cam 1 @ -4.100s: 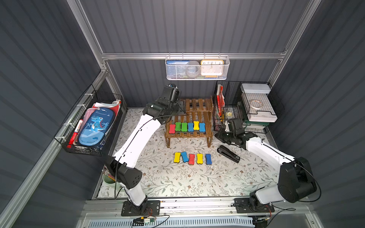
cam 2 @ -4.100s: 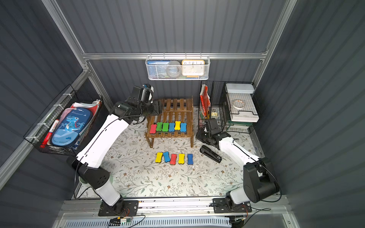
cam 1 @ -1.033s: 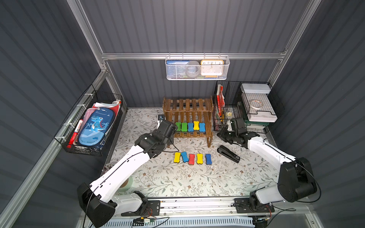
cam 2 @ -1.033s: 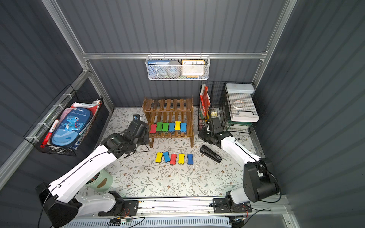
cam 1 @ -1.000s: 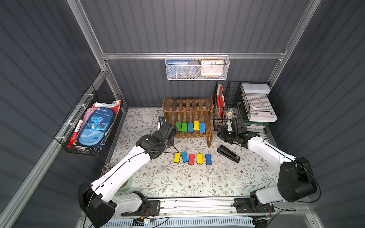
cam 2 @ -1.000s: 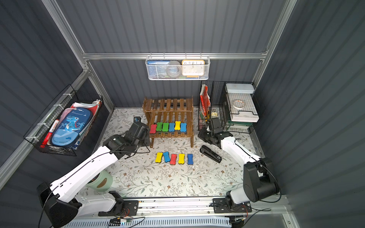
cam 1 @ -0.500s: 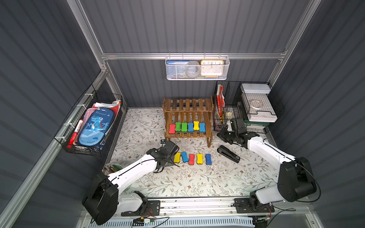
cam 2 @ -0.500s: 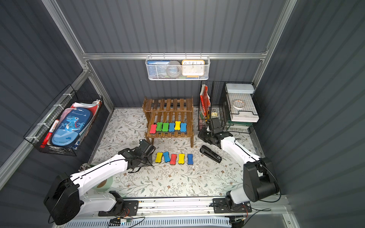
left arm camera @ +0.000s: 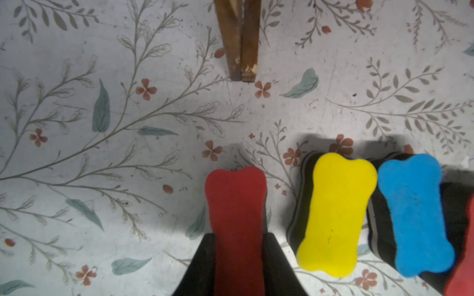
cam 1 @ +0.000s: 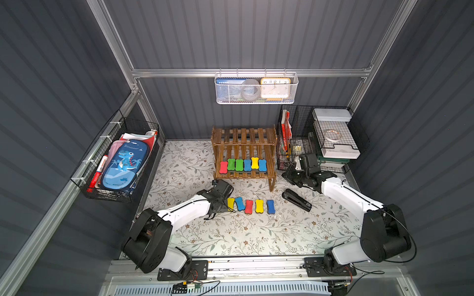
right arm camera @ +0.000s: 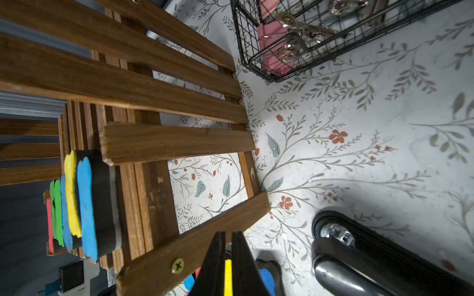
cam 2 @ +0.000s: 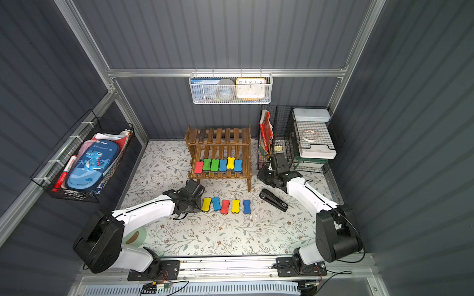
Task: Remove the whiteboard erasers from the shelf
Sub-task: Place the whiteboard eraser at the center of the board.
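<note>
The brown shelf [cam 1: 243, 135] stands at the back, and its lower tier carries several whiteboard erasers [cam 1: 243, 164] in a row. More erasers [cam 1: 249, 205] lie in a row on the mat in front. At the left end of that row my left gripper [cam 1: 223, 205] hangs low, shut on a red eraser [left arm camera: 236, 217] that sits beside the yellow one [left arm camera: 336, 212]. From above, the gripper hides this red eraser. My right gripper [cam 1: 288, 176] is shut on nothing, by the shelf's right front leg [right arm camera: 195, 241].
A black stapler [cam 1: 296, 200] lies on the mat right of the floor row, near my right arm. A black wire-grid organiser [cam 1: 315, 138] stands right of the shelf. A white mesh basket [cam 1: 256, 88] hangs on the back wall, and a wire basket [cam 1: 118, 164] on the left wall.
My left gripper has come away from the shelf's left side, forward and down to the left end of the floor row, with the red eraser in it. The right arm has not moved.
</note>
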Controlling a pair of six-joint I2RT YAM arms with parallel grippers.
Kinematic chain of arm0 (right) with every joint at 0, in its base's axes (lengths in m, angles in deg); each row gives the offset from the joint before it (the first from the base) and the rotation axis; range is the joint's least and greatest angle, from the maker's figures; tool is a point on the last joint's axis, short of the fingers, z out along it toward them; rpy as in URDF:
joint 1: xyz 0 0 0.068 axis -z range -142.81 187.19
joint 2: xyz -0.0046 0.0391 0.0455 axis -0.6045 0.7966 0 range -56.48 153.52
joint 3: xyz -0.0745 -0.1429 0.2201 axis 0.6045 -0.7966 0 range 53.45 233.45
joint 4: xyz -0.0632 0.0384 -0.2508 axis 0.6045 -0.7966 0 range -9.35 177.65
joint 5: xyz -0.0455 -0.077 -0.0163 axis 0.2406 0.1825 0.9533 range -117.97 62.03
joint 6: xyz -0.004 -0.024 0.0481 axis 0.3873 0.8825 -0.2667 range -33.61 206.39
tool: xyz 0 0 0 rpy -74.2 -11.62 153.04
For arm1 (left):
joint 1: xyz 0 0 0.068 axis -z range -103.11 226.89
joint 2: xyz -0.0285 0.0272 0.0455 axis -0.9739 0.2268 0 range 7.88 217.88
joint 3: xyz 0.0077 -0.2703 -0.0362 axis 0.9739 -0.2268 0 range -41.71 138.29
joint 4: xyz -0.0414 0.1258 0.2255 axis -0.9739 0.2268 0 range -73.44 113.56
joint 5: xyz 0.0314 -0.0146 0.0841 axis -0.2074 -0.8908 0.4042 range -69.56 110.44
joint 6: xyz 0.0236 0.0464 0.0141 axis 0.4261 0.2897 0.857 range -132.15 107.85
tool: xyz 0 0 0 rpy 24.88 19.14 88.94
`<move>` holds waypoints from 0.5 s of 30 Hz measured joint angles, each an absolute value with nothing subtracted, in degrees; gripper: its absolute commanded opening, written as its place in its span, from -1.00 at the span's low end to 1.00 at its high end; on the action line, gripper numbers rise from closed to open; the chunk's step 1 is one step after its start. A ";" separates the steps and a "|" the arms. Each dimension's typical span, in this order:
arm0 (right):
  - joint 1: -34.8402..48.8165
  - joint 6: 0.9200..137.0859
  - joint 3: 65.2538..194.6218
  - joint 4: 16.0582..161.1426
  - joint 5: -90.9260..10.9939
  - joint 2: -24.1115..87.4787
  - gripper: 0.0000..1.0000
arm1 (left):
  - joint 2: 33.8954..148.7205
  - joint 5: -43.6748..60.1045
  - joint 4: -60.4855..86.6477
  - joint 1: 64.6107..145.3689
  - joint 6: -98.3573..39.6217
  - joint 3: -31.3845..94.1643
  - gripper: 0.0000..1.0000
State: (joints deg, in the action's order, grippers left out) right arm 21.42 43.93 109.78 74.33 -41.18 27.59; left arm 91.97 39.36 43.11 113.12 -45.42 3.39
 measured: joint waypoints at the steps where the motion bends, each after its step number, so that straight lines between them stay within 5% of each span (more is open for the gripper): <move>1: 21.42 43.93 109.78 74.33 -41.16 27.59 -0.76 | 92.24 39.40 42.71 113.10 -45.21 3.50 -0.43; 10: 21.42 43.84 109.61 74.24 -40.68 27.59 -0.76 | 94.97 39.78 40.55 113.10 -44.53 5.05 -0.24; 15: 21.42 43.43 109.24 73.48 -40.11 27.31 -0.56 | 95.16 39.73 40.57 113.10 -44.44 5.07 0.01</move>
State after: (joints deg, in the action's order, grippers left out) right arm 21.42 43.43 109.24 73.48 -40.11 27.31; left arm 95.16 39.73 40.57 113.10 -44.44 5.07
